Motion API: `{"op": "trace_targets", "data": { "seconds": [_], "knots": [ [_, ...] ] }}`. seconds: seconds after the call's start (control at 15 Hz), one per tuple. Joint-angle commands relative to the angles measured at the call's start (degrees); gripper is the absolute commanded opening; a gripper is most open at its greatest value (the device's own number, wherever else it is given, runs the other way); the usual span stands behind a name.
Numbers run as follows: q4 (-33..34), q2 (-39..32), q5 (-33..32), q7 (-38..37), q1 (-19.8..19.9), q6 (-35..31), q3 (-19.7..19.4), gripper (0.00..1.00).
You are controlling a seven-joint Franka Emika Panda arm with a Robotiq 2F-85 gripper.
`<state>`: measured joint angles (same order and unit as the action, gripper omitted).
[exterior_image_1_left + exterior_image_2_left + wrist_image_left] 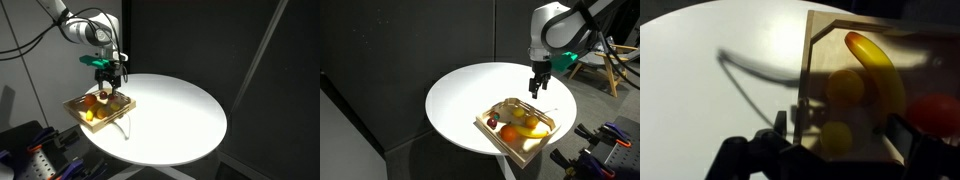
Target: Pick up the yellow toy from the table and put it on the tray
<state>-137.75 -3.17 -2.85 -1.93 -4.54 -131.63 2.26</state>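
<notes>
The arm reaches in from above the bench's edge, its white links bent so the wrist points straight down. The end effector (106,84) hangs just over the tray (112,116), not touching anything. In the wrist view its two dark fingers (735,160) stand wide apart at the bottom of the picture, with nothing between them. In an exterior view the end effector (537,90) sits above the tray's far side.

The yellow toy (836,136) lies inside the tray (808,60), close to its wall and directly under the end effector (825,158). Just beyond it is a dimmer round yellow shape in shadow; that is a separate toy. A banana-like toy (875,70) lies further in, and a red-orange round toy (935,110) shows at the frame's edge.

The bench (180,110) is round and white, and the tray (495,138) sits at its rim, slightly overhanging in both exterior views. A thin dark curved line (740,65) crosses the bench (700,90) beside the tray; wire or shadow, it cannot be told. Black walls surround the bench (460,100), and wooden legs (610,60) stand behind the arm.
</notes>
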Motion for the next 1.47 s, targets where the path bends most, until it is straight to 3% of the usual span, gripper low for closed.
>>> {"op": "trace_targets", "data": {
  "seconds": [0.0, 0.6, 1.4],
  "knots": [
    [-3.1, 5.1, 0.9, 2.3, 0.8, 2.4, 0.2, 1.0],
    [-8.4, 13.4, 2.0, 7.0, 0.6, 3.9, -0.1, 1.0],
    [-11.5, 23.7, 1.3, 3.2, 2.4, 6.9, -1.4, 1.0]
  ]
}}
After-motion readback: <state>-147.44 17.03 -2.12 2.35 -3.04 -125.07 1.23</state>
